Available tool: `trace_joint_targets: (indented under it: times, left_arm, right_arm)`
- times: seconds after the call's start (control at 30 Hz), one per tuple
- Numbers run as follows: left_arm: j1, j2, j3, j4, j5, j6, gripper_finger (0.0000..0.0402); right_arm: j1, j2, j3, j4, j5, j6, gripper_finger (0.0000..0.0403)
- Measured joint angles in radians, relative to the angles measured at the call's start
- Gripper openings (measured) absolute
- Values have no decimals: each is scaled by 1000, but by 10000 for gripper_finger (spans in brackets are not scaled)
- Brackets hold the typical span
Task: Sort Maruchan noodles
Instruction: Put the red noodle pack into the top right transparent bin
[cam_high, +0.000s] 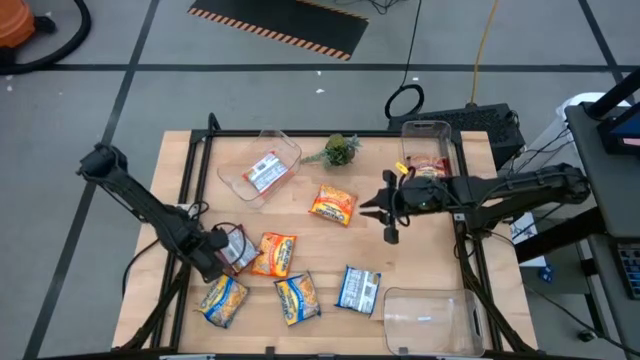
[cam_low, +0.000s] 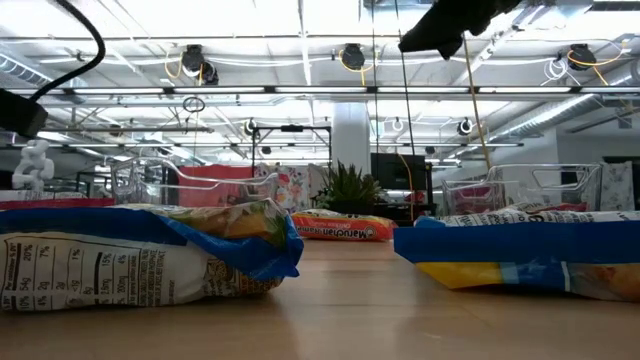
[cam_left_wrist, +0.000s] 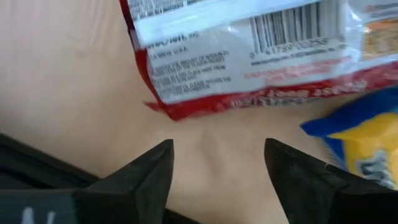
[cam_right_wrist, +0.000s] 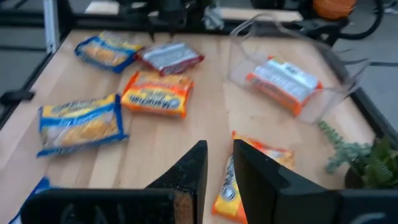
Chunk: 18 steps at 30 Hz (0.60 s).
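the red-and-silver crinkly plastic noodle packet (cam_high: 236, 248) lies on the wooden counter (cam_high: 400, 265) at about eight o'clock from its middle, label side down with the barcode showing in the left wrist view. its long axis runs roughly across the line the left tool (cam_high: 222, 247) points along, and its red edge sits just ahead of the fingertips, apart from them. that left tool (cam_left_wrist: 214, 171) stands wide, with bare wood between its fingers and nothing in them. touching the packet's three o'clock side is an orange flat packet (cam_high: 275, 254); a yellow-and-blue packet (cam_high: 222, 300) lies near at six o'clock, another yellow-and-blue one (cam_high: 297, 297) at five, and a blue-and-white packet (cam_high: 358, 289) further along. a second orange packet (cam_high: 333, 205) rests near the middle. a clear plastic bin (cam_high: 262, 165) at eleven o'clock holds an orange-and-white packet (cam_high: 265, 172); another clear bin (cam_high: 428, 150) at one o'clock holds a reddish one (cam_high: 428, 166); a third bin (cam_high: 428, 318) sits at five. the right tool (cam_high: 388, 210) hovers near three o'clock, fingers narrow and carrying nothing. the left arm is by far the nearer to the red packet, so any move on it looks to be the left's.
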Motion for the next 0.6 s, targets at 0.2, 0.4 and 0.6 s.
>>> trace_joint_targets:
  times: [0.2,0.4,0.6]
  left_arm:
    - [-5,119,-3,2,-53,46,263]
    - [-6,202,5,-3,-55,78,263]
    - [-4,194,2,-4,-70,123,263]
  right_arm:
    - [36,0,0,-79,1,12,73]
    - [43,0,0,-97,2,17,73]
    - [43,0,-16,-117,4,16,73]
